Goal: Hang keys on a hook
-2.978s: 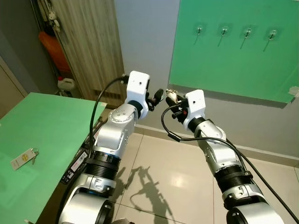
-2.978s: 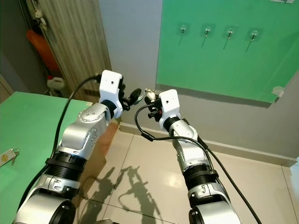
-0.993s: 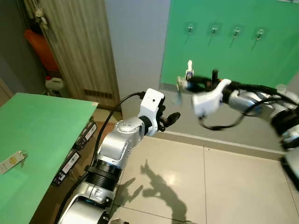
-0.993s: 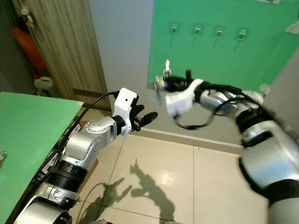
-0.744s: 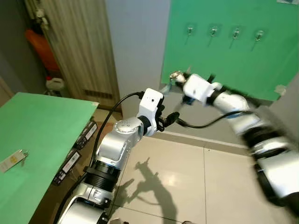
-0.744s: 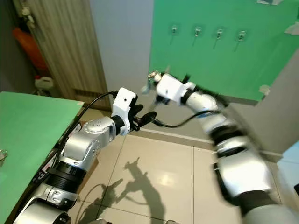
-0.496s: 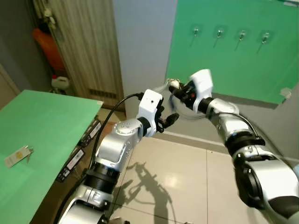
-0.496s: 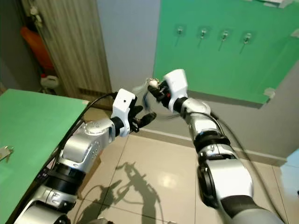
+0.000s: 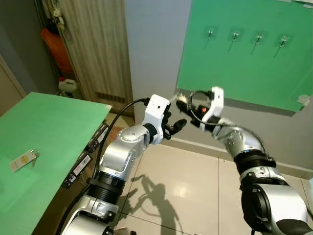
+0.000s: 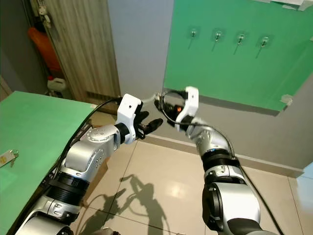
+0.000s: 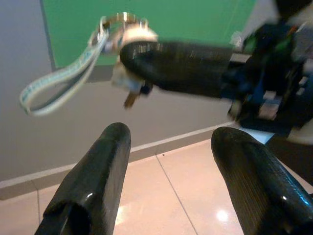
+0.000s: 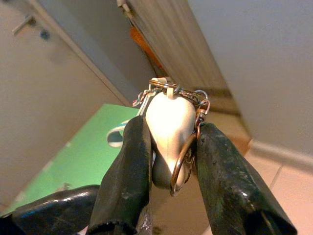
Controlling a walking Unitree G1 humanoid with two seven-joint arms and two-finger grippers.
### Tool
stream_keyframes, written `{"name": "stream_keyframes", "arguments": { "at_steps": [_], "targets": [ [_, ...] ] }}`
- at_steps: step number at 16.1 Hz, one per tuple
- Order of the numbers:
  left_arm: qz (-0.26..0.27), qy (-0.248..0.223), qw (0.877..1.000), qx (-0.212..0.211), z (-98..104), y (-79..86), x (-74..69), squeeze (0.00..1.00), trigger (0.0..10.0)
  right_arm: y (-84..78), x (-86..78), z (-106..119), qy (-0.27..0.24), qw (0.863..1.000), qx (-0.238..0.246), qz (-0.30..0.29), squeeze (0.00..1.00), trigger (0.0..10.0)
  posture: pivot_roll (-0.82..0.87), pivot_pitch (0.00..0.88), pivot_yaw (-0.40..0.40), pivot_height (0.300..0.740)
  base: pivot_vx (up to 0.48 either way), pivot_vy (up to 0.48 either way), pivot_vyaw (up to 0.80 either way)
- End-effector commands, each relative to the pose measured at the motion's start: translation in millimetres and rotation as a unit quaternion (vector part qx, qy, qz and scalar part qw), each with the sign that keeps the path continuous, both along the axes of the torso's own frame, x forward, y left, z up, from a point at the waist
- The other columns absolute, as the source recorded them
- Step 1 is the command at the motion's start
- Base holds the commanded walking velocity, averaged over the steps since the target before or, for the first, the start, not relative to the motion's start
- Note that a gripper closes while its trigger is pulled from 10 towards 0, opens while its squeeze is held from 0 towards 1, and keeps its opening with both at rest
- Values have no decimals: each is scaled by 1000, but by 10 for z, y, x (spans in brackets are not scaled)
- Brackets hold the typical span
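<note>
Keys [image 12: 169,128] sit pinched between the two black fingers of the right gripper [image 12: 168,161]: a smooth cream, teardrop-shaped fob, metal split rings at its top and side, and a pale woven strap loop [image 11: 58,88] hanging off the bunch. No writing on the fob can be read. The right gripper [image 9: 182,102] holds them below and left of the green board [image 9: 244,58], well short of it, over the tiled floor [image 9: 186,186].

That board is a flat matte green sheet on the grey wall, with four small clear hooks [image 9: 209,34] in a row near its top, each with a thin metal prong slanting down. Open wall and air lie between the keys and the hooks.

Just left of the keys, the left gripper [image 9: 175,127] has its rounded, glossy black fingers [image 11: 93,191] spread apart, pinching nothing.

Far left of the board, a second white tag [image 9: 22,160] with a ring lies on a green table [image 9: 49,127]; its print is too small to read.
</note>
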State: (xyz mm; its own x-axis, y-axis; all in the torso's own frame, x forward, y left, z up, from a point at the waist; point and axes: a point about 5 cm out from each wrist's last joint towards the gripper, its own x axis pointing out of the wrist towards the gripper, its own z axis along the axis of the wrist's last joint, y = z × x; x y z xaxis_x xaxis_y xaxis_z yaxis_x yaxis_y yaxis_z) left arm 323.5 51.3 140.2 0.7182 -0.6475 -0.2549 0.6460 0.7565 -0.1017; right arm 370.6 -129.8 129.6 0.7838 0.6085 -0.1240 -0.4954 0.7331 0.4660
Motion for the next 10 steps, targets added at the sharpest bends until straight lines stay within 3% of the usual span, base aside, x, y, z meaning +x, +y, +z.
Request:
{"name": "stream_keyframes", "arguments": {
  "at_steps": [1, 3, 5, 7, 10],
  "targets": [
    [1, -38, 998, 44, 36, 20, 18, 0, 10000, -74, -23, 9, -40, 996, -80, 12, 0, 0, -34, 0, -26, 740, 0, 0, 0],
    [-2, -69, 992, 108, 30, 79, 42, 0, 10000, -152, -43, 62, -60, 991, -120, 18, 0, 0, -37, 0, -27, 740, 0, 0, 0],
    [-5, -118, 975, 186, 50, 144, 78, 0, 10000, -233, -58, 115, -71, 986, -148, 24, 0, 0, -37, 0, -28, 740, 0, 0, 0],
    [-5, -135, 970, 200, 81, 157, 102, 0, 10000, -251, -101, 159, -79, 983, -160, 35, 0, 0, -40, 0, -26, 740, 0, 0, 0],
    [-9, -134, 973, 190, 67, 119, 96, 0, 10000, -207, -130, 195, -91, 982, -159, 39, 0, 0, -47, 0, -19, 740, 0, 0, 0]
  ]
}}
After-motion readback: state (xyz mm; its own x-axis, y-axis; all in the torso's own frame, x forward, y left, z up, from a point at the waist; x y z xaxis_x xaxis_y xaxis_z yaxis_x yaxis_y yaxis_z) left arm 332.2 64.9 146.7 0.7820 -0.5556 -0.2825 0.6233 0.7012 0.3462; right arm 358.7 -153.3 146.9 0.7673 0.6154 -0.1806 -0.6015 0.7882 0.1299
